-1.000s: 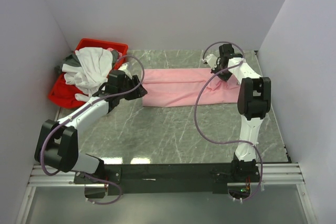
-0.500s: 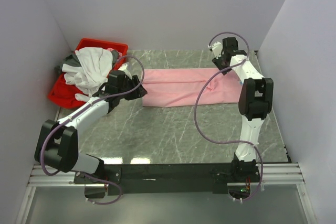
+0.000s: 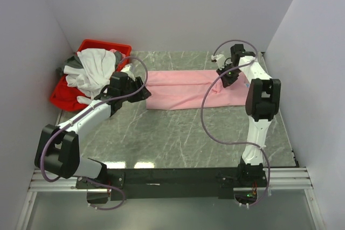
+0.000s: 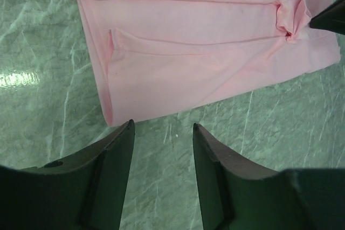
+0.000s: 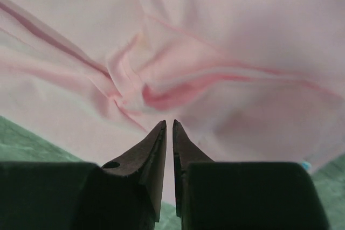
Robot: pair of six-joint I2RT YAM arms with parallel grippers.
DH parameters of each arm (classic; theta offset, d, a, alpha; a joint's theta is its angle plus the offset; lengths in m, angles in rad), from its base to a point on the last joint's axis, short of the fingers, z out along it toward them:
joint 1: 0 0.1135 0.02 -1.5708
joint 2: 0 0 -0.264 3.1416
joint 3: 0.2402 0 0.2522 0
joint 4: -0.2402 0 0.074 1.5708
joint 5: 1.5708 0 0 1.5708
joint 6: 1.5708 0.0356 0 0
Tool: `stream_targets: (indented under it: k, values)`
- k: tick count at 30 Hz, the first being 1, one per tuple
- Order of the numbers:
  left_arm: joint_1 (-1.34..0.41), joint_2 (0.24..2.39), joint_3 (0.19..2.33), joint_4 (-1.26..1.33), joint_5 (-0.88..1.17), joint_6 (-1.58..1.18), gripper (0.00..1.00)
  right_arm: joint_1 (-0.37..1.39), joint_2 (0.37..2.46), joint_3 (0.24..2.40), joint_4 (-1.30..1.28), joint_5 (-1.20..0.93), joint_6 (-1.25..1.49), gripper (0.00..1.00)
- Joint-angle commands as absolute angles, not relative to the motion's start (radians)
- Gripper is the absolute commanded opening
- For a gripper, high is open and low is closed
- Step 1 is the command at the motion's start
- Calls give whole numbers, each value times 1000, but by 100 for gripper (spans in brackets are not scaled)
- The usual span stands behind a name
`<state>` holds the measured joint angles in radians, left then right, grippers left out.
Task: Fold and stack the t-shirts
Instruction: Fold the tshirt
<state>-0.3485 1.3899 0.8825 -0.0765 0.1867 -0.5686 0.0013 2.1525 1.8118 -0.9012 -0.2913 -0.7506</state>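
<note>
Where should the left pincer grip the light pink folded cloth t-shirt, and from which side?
The near left corner of the light pink t-shirt. Its layers lie flat and end there against the green marbled tabletop, straight ahead of the open left pincer. Come in low from the near edge, probably sliding one finger under.

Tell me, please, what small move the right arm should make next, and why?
Probably open the right end effector and lower it onto the pucker in the pink t-shirt: its jaws stand almost shut just short of that bunched ridge, apparently holding nothing, and the cloth must lie flat before folding.
</note>
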Motion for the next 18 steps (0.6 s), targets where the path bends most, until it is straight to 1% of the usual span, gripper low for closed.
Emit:
stream_targets:
  k: [1, 5, 10, 13, 16, 17, 18]
  values:
    - [-350, 1354, 877, -58, 202, -563, 52, 52, 2210, 1900, -922, -319, -707, 16]
    - [-350, 1362, 877, -58, 212, -571, 52, 81, 2279, 1962, -905, -298, -657, 16]
    - [-350, 1361, 881, -64, 206, -568, 52, 94, 2306, 2049, -897, -307, -605, 17]
    - [-350, 1364, 885, -72, 186, -565, 53, 84, 2251, 2030, -847, -279, -577, 19]
    - [-347, 1367, 891, -74, 150, -569, 54, 37, 2123, 1927, -752, -262, -520, 26]
    - [-344, 1367, 891, -74, 141, -572, 55, 22, 2065, 1901, -735, -261, -488, 30]
    - [-342, 1367, 891, -72, 124, -574, 56, -23, 2042, 1858, -726, -261, -473, 32]
